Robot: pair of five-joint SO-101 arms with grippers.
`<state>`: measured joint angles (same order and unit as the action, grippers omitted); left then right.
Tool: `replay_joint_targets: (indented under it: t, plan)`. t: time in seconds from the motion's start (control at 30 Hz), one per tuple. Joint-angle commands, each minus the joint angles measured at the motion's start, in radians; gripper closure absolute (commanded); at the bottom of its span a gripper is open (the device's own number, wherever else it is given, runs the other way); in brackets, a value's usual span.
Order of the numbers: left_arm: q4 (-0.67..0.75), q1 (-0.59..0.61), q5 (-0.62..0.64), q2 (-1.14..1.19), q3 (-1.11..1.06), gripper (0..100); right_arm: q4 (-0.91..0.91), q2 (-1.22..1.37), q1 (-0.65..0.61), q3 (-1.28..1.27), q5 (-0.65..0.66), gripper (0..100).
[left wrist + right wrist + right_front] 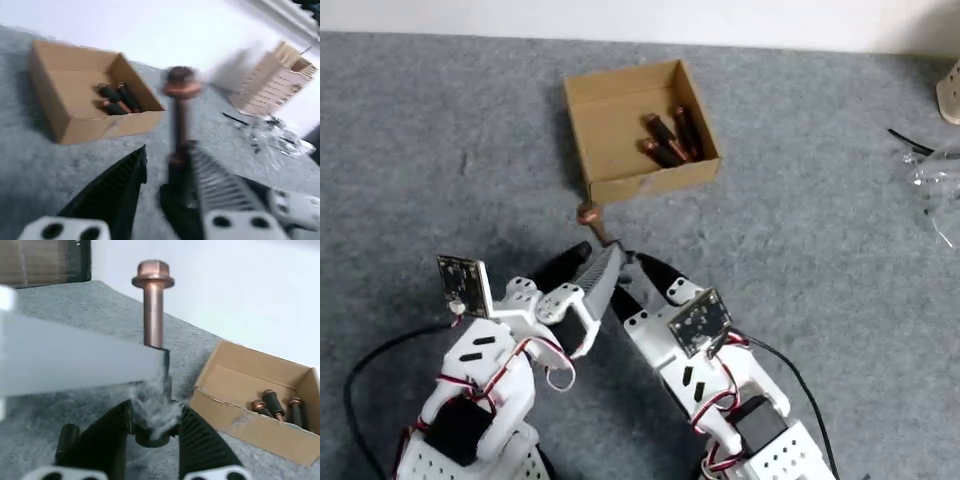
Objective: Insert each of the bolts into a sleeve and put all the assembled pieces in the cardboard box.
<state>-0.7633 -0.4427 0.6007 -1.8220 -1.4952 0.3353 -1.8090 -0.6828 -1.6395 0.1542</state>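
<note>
A copper bolt stands with its shank partway in a black sleeve. My right gripper is shut on that sleeve and holds it just in front of the cardboard box. My left gripper sits open around the bolt. Its grey finger lies against the sleeve, and its black finger stands a little apart. In the high view both grippers meet below the box's near wall. Three assembled pieces lie inside the box.
Grey carpet covers the table. Clear plastic bits and a thin wire lie at the far right. A pale wooden rack stands behind them. Both arm bases fill the near edge.
</note>
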Motion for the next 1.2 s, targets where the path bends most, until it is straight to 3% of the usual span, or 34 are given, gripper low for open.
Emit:
replay_joint_targets:
  t: [0.0,0.5,0.73,1.07,1.17]
  plan:
    - [-0.006,0.001,0.051,-0.001,-0.016,64,-0.073,-0.024,0.016,0.041,-0.014,99.5]
    - [-0.003,0.001,0.057,-0.002,-0.015,71,-0.073,-0.022,0.016,0.041,-0.014,99.5]
    - [-0.008,0.005,0.060,-0.002,0.174,71,-0.073,-0.021,0.016,0.041,-0.014,99.5]
    - [-0.242,0.004,0.114,-0.002,0.371,71,-0.073,-0.018,0.016,0.041,-0.014,99.5]
    - [-0.256,0.071,0.114,-0.002,0.364,71,-0.073,-0.018,0.016,0.041,-0.014,99.5]
